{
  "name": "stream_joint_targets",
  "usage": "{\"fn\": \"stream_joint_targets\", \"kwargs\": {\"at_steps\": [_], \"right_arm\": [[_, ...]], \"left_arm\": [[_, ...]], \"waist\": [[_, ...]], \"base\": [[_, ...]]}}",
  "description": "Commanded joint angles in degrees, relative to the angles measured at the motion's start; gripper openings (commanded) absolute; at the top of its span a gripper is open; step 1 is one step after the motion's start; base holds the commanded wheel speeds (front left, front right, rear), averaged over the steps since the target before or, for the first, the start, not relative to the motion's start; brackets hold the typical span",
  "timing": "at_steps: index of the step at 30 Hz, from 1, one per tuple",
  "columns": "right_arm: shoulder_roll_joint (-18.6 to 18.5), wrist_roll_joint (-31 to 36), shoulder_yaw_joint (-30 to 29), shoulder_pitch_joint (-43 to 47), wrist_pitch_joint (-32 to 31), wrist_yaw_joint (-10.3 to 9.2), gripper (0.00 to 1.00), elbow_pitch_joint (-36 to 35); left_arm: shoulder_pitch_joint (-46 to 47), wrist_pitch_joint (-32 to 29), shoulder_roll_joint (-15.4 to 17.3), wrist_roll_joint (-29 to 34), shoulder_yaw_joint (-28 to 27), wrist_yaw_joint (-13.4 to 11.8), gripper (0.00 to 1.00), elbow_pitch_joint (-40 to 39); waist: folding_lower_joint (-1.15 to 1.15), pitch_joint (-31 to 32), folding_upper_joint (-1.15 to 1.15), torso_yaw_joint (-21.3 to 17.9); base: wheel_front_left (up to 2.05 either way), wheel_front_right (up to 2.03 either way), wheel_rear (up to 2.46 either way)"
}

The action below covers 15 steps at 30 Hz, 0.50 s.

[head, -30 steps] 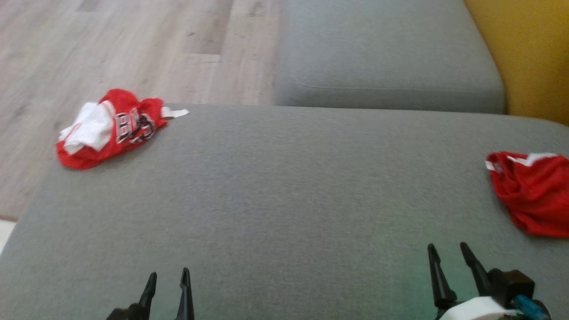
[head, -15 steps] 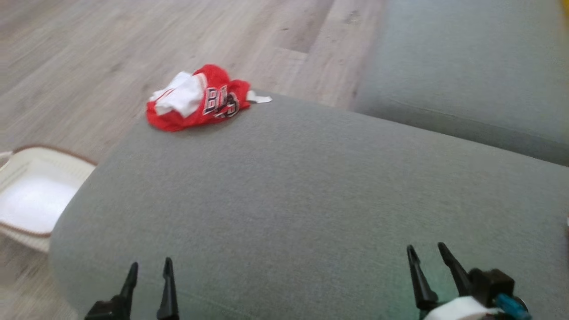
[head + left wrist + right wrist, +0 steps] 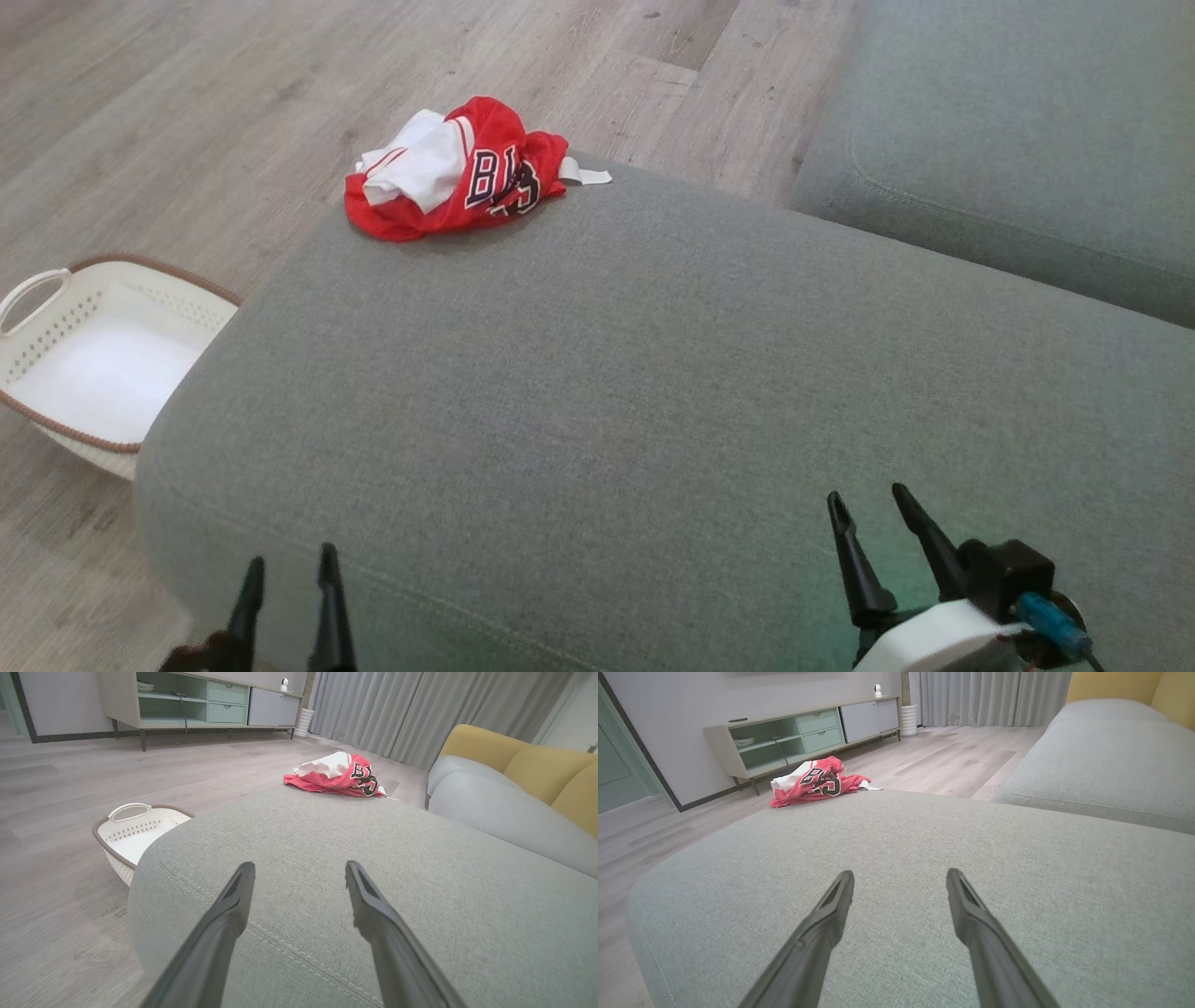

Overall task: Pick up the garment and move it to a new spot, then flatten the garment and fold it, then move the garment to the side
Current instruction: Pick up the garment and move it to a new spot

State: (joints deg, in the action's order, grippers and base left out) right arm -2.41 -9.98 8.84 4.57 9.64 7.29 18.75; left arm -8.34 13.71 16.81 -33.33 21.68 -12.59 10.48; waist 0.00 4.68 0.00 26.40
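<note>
**Q:** Head view?
**A:** Left gripper (image 3: pixel 291 555) and right gripper (image 3: pixel 865 492), both spread wide and empty, over the near edge of the grey cushion (image 3: pixel 597 373). The crumpled red garment (image 3: pixel 457 173) lies well ahead of the left gripper, at the cushion's far corner.

**Q:** Left wrist view?
**A:** Fingers parted, nothing between them. Garment ahead, slightly right; basket (image 3: pixel 65 317) lower left.

**Q:** Right wrist view?
**A:** Fingers parted, empty. Garment far ahead, left.
</note>
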Motion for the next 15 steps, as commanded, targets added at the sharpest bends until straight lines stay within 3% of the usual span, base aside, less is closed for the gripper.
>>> {"fn": "stream_joint_targets", "kwargs": {"at_steps": [1,8,15], "right_arm": [[-0.5,0.4,0.8,-2.1,1.0,0.20,1.00,-2.0],[-0.5,1.9,-1.5,-0.4,0.4,0.20,1.00,-4.4],[-0.5,6.1,-2.6,-3.4,-3.3,0.20,1.00,-10.5]], "left_arm": [[2.0,0.7,0.5,-0.7,-3.0,-0.2,1.00,-2.1],[2.4,0.7,4.7,-0.7,-7.2,-1.2,1.00,-7.3],[9.6,-4.5,14.1,0.0,-12.2,-0.3,1.00,-15.6]], "waist": [[0.00,-0.1,0.00,0.1],[0.00,-1.9,0.00,0.5],[0.00,-8.3,0.00,-3.1]], "base": [[0.00,0.00,0.00],[0.00,0.00,0.00],[0.00,0.00,0.00]]}}
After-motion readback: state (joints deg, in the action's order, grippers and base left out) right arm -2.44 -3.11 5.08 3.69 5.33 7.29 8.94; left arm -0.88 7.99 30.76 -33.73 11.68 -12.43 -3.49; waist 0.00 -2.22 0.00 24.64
